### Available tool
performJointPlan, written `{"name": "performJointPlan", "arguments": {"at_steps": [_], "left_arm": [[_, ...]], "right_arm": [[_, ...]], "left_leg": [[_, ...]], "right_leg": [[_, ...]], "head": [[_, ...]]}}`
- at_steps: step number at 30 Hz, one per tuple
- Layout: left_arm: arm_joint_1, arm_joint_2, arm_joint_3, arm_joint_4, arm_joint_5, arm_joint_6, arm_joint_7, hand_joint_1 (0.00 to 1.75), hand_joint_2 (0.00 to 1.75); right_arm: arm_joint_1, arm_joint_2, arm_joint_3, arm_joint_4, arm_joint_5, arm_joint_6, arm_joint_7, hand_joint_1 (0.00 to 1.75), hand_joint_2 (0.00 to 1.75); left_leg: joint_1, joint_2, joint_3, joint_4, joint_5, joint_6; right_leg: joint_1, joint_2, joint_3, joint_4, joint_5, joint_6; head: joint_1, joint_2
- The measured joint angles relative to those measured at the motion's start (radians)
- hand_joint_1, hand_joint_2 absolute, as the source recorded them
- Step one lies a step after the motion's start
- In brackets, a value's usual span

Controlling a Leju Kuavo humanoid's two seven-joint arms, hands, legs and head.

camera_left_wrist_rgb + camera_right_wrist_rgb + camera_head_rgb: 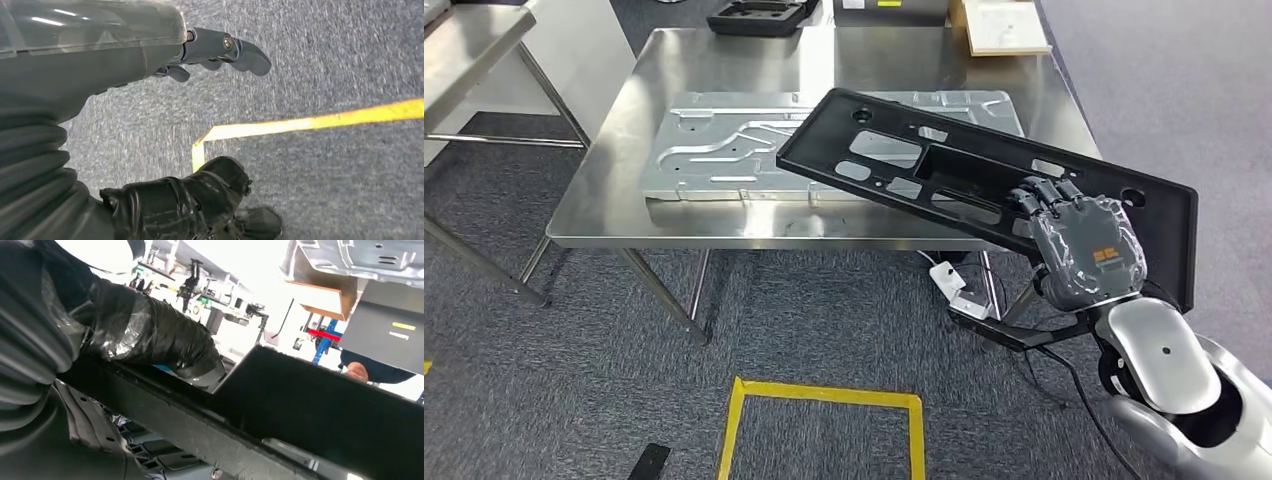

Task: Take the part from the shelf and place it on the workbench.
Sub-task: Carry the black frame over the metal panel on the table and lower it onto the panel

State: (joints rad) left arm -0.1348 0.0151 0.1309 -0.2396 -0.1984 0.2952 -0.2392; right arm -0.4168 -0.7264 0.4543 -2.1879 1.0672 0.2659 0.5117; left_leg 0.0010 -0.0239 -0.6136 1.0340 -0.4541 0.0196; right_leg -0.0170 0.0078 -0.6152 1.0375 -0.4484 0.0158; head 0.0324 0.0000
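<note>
A: Right hand (1079, 235) has the long black plastic panel with cut-outs (944, 165), fingers curled over its near edge. Panel is tilted, far end over the stainless steel table (604, 175), near end hanging past the table's front right corner. Can't tell from the head view if the far end touches anything.

B: What's under it?

A: A flat stamped grey metal plate (714, 150) lying on the table. Panel's far end overlaps it from above. At the far edge there's a black moulded tray (759, 17) and a pale wooden board (1004, 25).

B: Right wrist view add anything?

A: Shows the grip from underneath: thumb (160, 340) pressed on the panel's (320, 410) dark face. Head view hides that. It also catches a person's hand past the panel edge, partly cut off.

B: Left hand?

A: Left hand (200, 55) in its wrist view, hanging over grey carpet (340, 60), fingers loosely apart, nothing in it. Yellow floor tape (310, 121) corner below it; head view shows the same tape (824, 395) as a square outline in front of the table.
</note>
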Motion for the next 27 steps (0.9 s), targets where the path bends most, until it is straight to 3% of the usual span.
{"name": "performJointPlan", "arguments": {"at_steps": [2,5,7,8,11,13,16,18,20,22,23,24,25,27], "left_arm": [[0.0,-0.001,0.0,0.0,0.0,0.0,0.0,0.0,1.75],[-0.001,-0.001,-0.001,0.0,0.001,-0.005,0.0,0.0,1.75],[0.001,-0.001,-0.003,0.0,0.003,-0.009,0.0,0.0,1.75],[0.002,-0.001,-0.005,0.0,0.003,-0.01,0.0,0.0,1.75],[0.0,-0.001,-0.008,0.0,0.003,-0.008,0.0,0.0,1.75],[-0.003,0.0,-0.013,0.0,0.003,-0.006,0.0,0.0,1.75],[-0.002,0.001,-0.019,0.0,0.003,-0.002,0.002,0.0,1.75],[-0.002,0.001,-0.022,0.0,0.004,-0.001,0.003,0.0,1.75],[-0.002,0.001,-0.024,0.0,0.005,0.0,0.003,0.0,1.75],[0.0,0.001,-0.026,0.0,0.007,0.001,0.003,0.0,1.75],[0.002,0.001,-0.027,0.0,0.008,0.002,0.003,0.0,1.75],[0.003,0.001,-0.029,0.0,0.009,0.002,0.003,0.0,1.75],[0.004,0.001,-0.03,0.0,0.01,0.002,0.002,0.0,1.75],[0.005,0.001,-0.031,0.0,0.01,0.002,0.001,0.0,1.75]], "right_arm": [[0.0,0.0,0.003,0.0,0.002,0.0,0.0,1.75,1.75],[0.0,0.0,0.003,0.0,0.01,-0.001,0.0,1.75,1.75],[0.003,0.0,0.004,0.001,0.015,-0.001,-0.002,1.75,1.75],[0.004,0.0,0.004,0.001,0.016,-0.002,-0.003,1.75,1.75],[0.007,0.0,0.004,0.003,0.018,-0.004,-0.006,1.75,1.75],[0.008,0.0,0.004,0.005,0.019,-0.005,-0.009,1.75,1.75],[0.011,0.0,0.004,0.008,0.019,-0.007,-0.016,1.75,1.75],[0.015,-0.001,0.003,0.01,0.019,-0.01,-0.02,1.75,1.75],[0.02,0.0,0.003,0.012,0.018,-0.015,-0.023,1.75,1.75],[0.028,0.0,0.003,0.014,0.016,-0.018,-0.027,1.75,1.75],[0.032,0.0,0.003,0.015,0.016,-0.019,-0.029,1.75,1.75],[0.034,0.0,0.003,0.015,0.015,-0.019,-0.031,1.75,1.75],[0.036,0.0,0.003,0.016,0.015,-0.019,-0.032,1.75,1.75],[0.037,0.0,0.003,0.016,0.015,-0.019,-0.033,1.75,1.75]], "left_leg": [[0.002,0.005,-0.014,0.035,-0.027,-0.009],[0.003,0.014,-0.095,0.211,-0.113,-0.017],[0.002,0.015,-0.129,0.28,-0.122,-0.014],[0.002,0.015,-0.12,0.26,-0.102,-0.01],[-0.005,0.016,-0.027,0.072,-0.018,0.01],[-0.011,0.017,0.008,0.002,-0.008,0.018],[-0.009,0.017,0.017,-0.014,-0.004,0.025],[-0.002,0.017,0.027,-0.026,-0.001,0.032],[-0.003,0.018,0.031,-0.026,-0.004,0.037],[-0.003,0.018,0.035,-0.024,-0.01,0.039],[-0.002,0.017,0.039,-0.023,-0.015,0.039],[-0.002,0.017,0.045,-0.02,-0.021,0.037],[-0.002,0.016,0.05,-0.018,-0.027,0.034],[-0.005,0.015,0.056,-0.012,-0.042,0.024]], "right_leg": [[-0.002,-0.002,0.003,-0.004,0.002,-0.012],[0.0,-0.005,0.004,-0.006,0.002,-0.02],[0.003,-0.006,0.005,-0.006,0.001,-0.022],[0.005,-0.006,0.006,-0.006,0.001,-0.022],[0.011,-0.005,0.009,-0.005,0.0,-0.021],[0.012,-0.005,0.007,-0.007,0.0,-0.014],[0.011,-0.006,0.004,-0.004,-0.003,0.003],[0.011,-0.005,-0.025,0.056,-0.034,0.012],[0.008,-0.005,-0.089,0.179,-0.087,0.019],[0.005,-0.006,-0.138,0.26,-0.101,0.024],[0.003,-0.006,-0.136,0.249,-0.081,0.025],[0.002,-0.006,-0.114,0.199,-0.046,0.025],[0.0,-0.007,-0.082,0.13,-0.013,0.024],[0.002,-0.007,-0.024,0.021,0.016,0.018]], "head": [[-0.003,0.0],[-0.009,0.0],[-0.009,0.0],[-0.009,0.0],[-0.009,0.0],[-0.008,0.0],[-0.008,0.0],[-0.006,0.0],[-0.005,0.0],[-0.005,0.0],[-0.005,0.0],[-0.005,0.0],[-0.005,0.0],[-0.006,0.0]]}}
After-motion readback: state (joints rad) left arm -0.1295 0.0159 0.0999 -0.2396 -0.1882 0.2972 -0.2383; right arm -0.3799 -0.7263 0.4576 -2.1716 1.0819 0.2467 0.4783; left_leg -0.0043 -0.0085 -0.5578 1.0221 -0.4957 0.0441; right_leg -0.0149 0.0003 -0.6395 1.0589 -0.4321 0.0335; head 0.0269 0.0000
